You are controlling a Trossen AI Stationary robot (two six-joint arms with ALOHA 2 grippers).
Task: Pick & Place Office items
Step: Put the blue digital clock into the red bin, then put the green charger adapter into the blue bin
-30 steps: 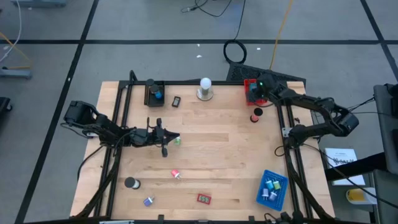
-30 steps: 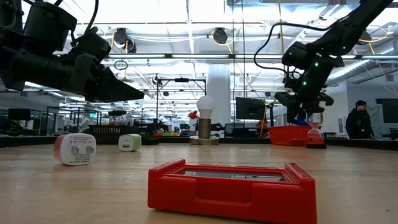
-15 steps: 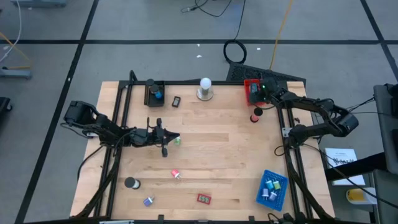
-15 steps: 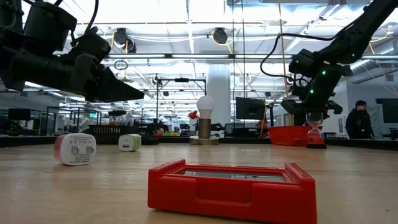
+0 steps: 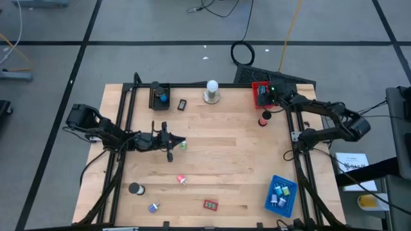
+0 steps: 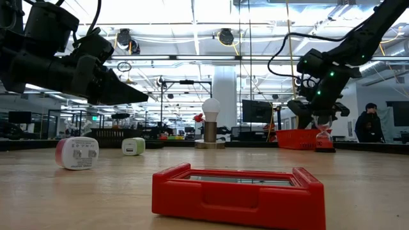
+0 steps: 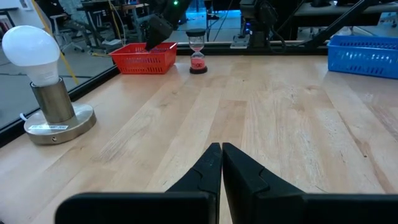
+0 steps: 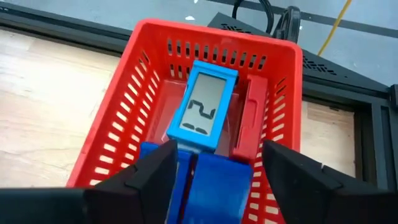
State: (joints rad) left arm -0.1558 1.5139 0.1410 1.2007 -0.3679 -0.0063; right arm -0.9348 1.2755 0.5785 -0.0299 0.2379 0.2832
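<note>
Right gripper [image 8: 214, 165] hangs over the red basket [image 8: 127, 112], jaws spread, the blue timer [image 8: 205, 109] lying loose inside. Left gripper [image 7: 221, 165], jaws pressed together, waits well away from the basket. Risk: a finger catches the slotted wall on lifting out and tips the basket.

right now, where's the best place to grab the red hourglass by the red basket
Grip the hourglass around its narrow waist, coming in level from the open table side. It stands upright beside the red basket, its dark end caps wider than its middle, so jaws closing there likely won't slip off.

"2" on blue display piece [image 8: 207, 107]
</note>
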